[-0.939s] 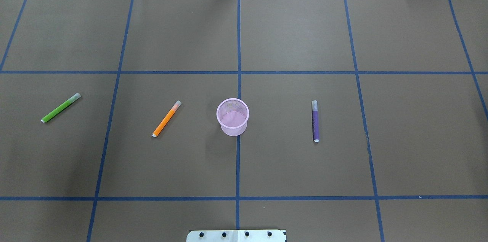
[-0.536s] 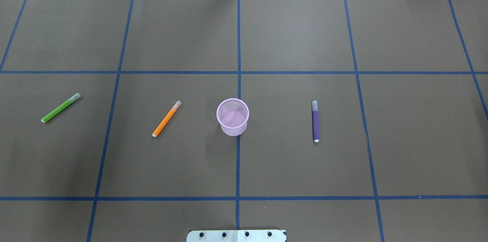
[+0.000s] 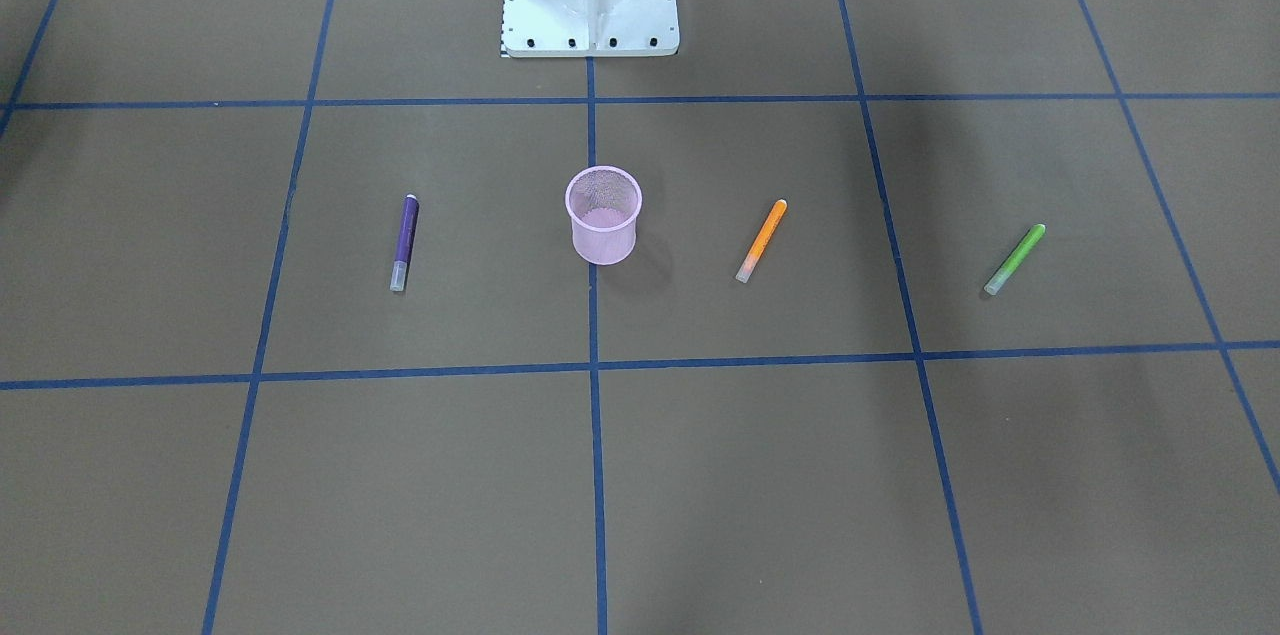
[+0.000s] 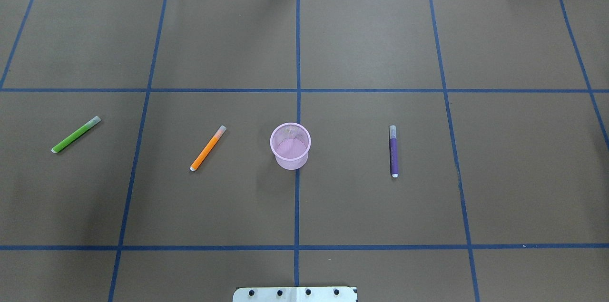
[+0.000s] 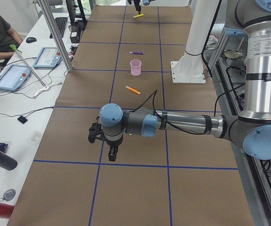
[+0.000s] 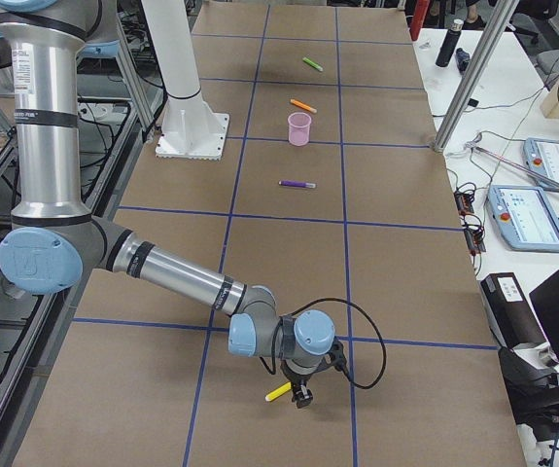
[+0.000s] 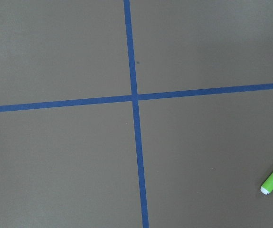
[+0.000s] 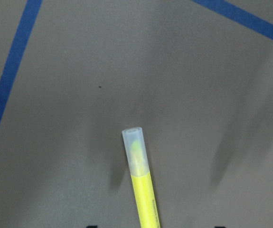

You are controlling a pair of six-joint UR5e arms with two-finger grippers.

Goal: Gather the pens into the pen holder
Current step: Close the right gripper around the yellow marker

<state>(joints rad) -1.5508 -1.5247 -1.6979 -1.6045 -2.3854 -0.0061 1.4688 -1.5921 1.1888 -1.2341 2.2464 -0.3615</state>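
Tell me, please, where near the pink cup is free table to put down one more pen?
Free: the whole row of squares beyond the pen holder, and the strip between the holder and the base plate. Also the gap between the holder and the purple pen. Tighter: the holder's left, where the orange pen lies nearer.

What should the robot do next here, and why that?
Probably grip the yellow pen with the right gripper, then swing it toward the pink cup. That pen sits right at the gripper, far off at the table's end, and the cup looks empty. The gripper is still open and doesn't grip it yet.
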